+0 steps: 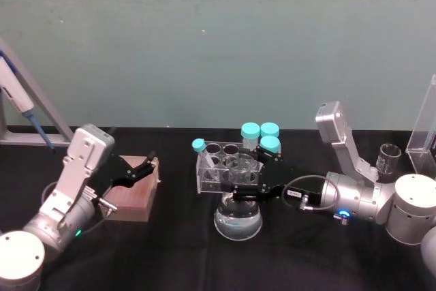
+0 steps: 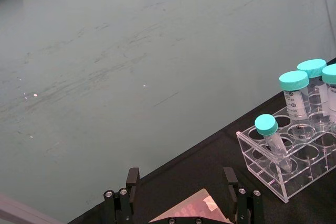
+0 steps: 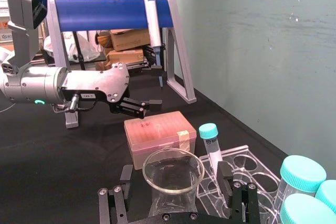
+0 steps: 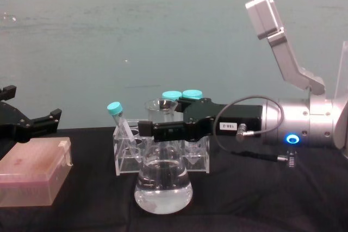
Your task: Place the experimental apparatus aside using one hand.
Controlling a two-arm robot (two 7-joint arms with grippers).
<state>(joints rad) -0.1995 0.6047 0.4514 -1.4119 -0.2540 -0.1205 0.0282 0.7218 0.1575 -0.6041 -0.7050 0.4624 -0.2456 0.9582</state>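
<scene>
Black surface (image 1: 306,257), teal wall (image 1: 204,32) behind. Conical flask (image 4: 163,194) w/ clear liquid stands upright mid-surface, toward front edge, just in front of clear tube rack (image 1: 208,168) w/ teal-capped tubes (image 2: 294,95). Right tool (image 3: 174,174) reaches in from the right edge, level w/ flask neck; jaws fairly wide, one each side of neck, contact can't tell. Left tool (image 1: 139,168) near left edge, over pink tip box (image 4: 32,177), jaws apart, holding nothing
</scene>
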